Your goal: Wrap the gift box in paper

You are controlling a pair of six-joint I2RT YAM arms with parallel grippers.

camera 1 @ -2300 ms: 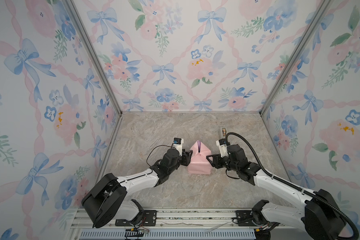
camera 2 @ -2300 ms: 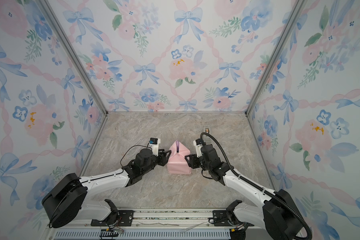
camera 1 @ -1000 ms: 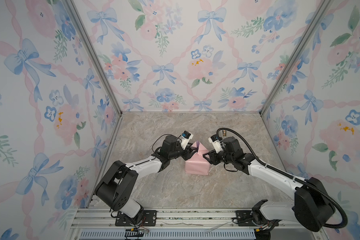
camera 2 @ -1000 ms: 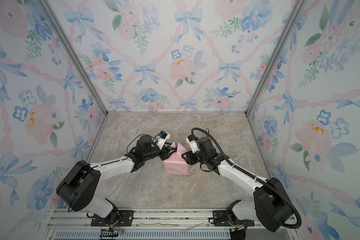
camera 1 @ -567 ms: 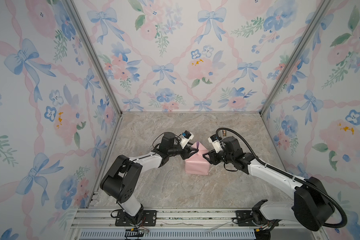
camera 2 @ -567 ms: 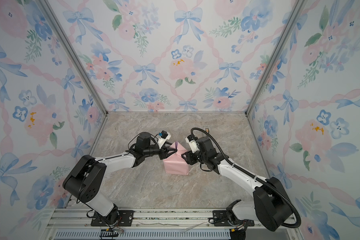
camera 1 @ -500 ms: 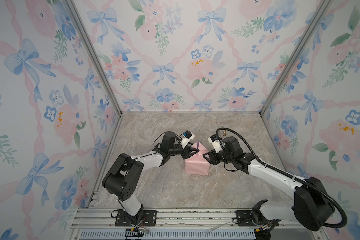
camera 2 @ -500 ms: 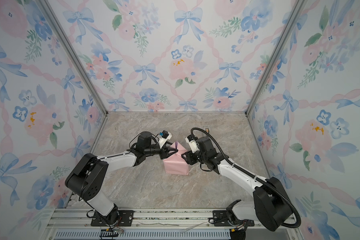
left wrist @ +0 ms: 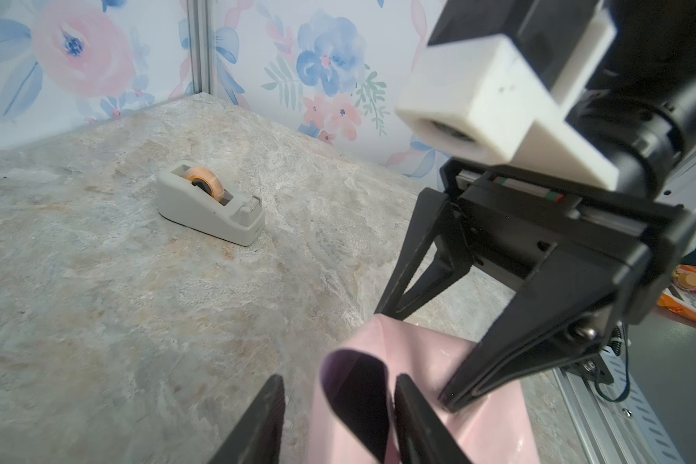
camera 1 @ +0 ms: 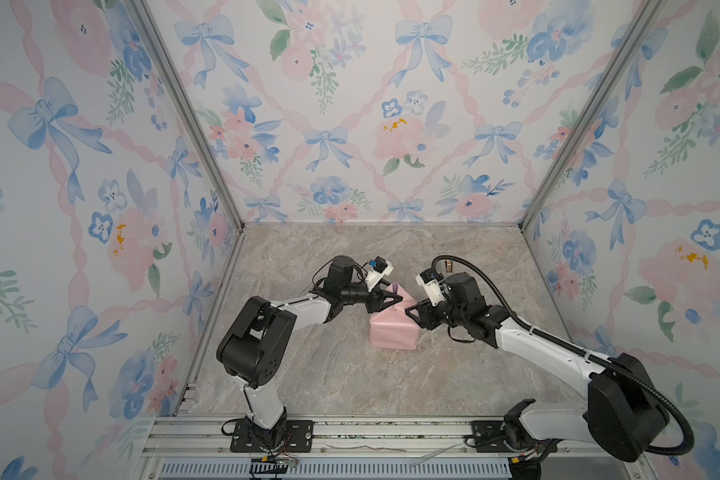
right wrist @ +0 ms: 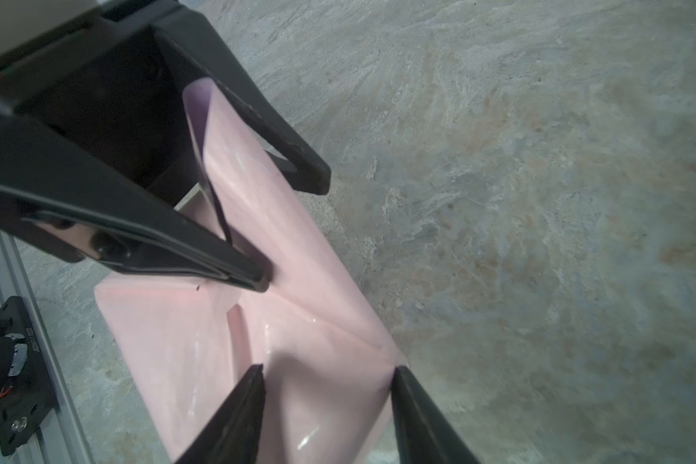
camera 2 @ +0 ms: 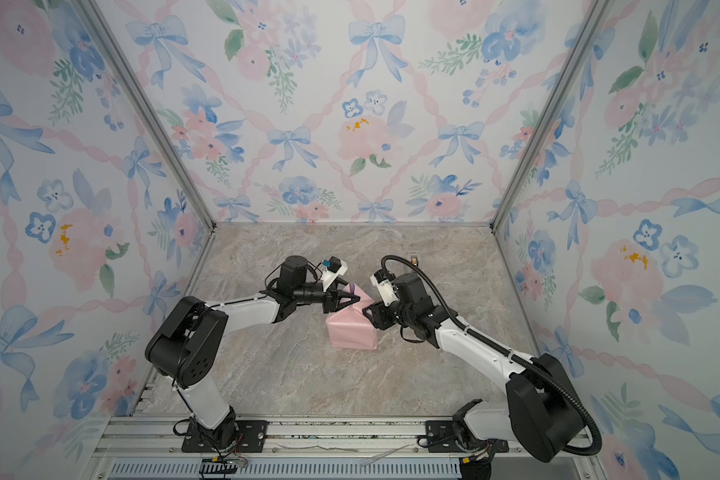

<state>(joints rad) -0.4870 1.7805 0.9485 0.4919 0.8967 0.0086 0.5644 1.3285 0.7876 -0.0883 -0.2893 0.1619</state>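
Note:
The gift box is hidden inside the pale pink paper (camera 1: 391, 332), which is folded round it into a package (camera 2: 350, 332) on the table's middle. One flap (left wrist: 356, 385) stands upright at the far end and shows its lilac inner face. My left gripper (camera 1: 395, 301) (left wrist: 338, 379) is open and straddles that flap, with a gap on one side. My right gripper (camera 1: 410, 311) (right wrist: 328, 369) is open, its fingertips (right wrist: 254, 375) against the paper at the package's upper right edge. The two grippers face each other across the top.
A beige tape dispenser (left wrist: 210, 205) stands on the marble table (camera 1: 329, 374) behind the package, toward the back right. Floral walls close in three sides. An aluminium rail (camera 1: 350, 432) with both arm bases runs along the front edge.
Both grippers moved inward from the package's sides. The left arm swung toward the back, its jaws came over the upright flap and have narrowed a little. The right gripper has held still lately.

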